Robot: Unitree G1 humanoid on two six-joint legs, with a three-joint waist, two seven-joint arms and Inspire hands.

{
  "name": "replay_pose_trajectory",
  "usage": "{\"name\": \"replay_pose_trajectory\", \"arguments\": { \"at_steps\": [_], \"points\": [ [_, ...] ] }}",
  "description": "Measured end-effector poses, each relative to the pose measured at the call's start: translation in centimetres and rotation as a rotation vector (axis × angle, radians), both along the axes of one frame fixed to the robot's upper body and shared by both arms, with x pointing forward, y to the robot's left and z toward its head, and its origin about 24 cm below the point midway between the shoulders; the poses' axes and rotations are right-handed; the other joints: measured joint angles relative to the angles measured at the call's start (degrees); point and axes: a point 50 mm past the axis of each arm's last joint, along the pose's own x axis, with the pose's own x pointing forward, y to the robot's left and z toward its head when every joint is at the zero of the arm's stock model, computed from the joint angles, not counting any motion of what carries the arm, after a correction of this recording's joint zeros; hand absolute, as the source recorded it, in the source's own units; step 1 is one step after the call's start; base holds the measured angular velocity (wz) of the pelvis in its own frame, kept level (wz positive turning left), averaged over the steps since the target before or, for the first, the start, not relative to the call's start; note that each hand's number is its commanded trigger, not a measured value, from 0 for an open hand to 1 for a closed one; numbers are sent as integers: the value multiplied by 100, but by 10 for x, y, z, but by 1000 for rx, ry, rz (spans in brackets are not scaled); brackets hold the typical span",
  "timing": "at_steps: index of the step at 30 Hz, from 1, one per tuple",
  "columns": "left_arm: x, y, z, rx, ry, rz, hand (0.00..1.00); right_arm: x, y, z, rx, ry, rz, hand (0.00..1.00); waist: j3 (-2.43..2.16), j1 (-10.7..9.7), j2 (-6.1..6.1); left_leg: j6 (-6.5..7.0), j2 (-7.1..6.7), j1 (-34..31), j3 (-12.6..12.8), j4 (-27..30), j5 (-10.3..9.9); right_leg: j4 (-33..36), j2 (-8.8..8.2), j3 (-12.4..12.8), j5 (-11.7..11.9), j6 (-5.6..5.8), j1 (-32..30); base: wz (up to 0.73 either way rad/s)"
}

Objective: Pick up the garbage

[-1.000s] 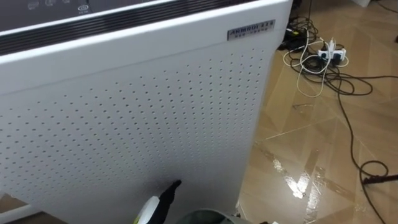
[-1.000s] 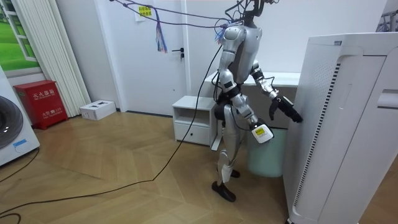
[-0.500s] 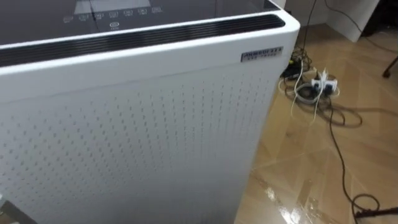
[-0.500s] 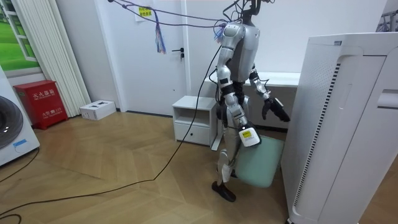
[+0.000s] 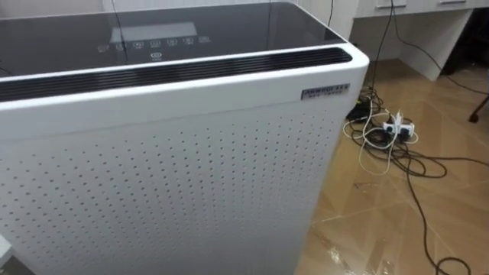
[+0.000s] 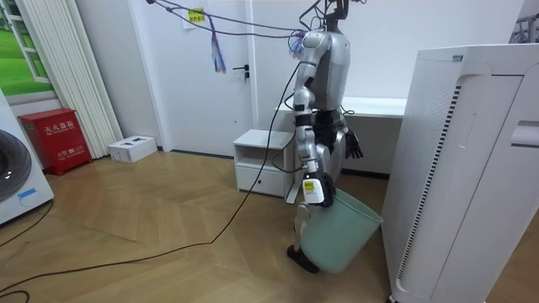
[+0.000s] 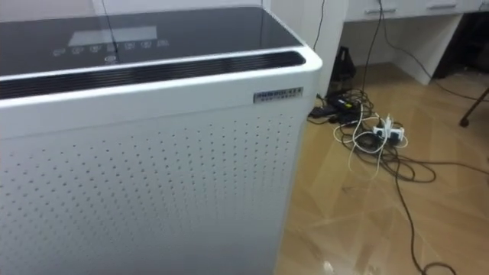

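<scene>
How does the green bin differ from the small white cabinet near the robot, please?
The bin is pale green; the cabinet is white. The bin is round and tapered; the cabinet is boxy, with an open shelf over a drawer. The bin is tilted, its rim held by the right hand; the cabinet stands upright on the floor. Both are low and close to the robot's legs.

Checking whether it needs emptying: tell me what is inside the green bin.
The green bin shows only its outer wall and rim, hanging tilted from the right hand. Its inside is hidden.
</scene>
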Motion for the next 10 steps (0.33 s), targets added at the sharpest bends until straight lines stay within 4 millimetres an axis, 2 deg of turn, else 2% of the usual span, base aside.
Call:
{"name": "replay_pose_trajectory", "arguments": {
  "at_steps": [1, 5, 10],
  "points": [
    [-4, 1, -1, -4, 13, 38, 0, -4, -1, -1, 7, 12, -28, 100, -12, 0, -1, -2, 5, 30, -1, -2, -1, -27, 7, -1, 0, -1, 45, 0],
    [-30, 8, -3, -15, 127, 145, 0, -18, 0, -4, 29, 46, -125, 100, -10, -8, -3, -27, 28, 171, -2, -39, -17, -68, 41, 25, -7, -13, 179, -1],
    [-47, 8, -4, -42, 199, 220, 0, -27, 0, -6, 44, 79, -213, 100, -12, -5, -35, -29, 28, 204, -4, -33, -20, -67, 39, 21, -13, -17, 224, 0]
  ]
}}
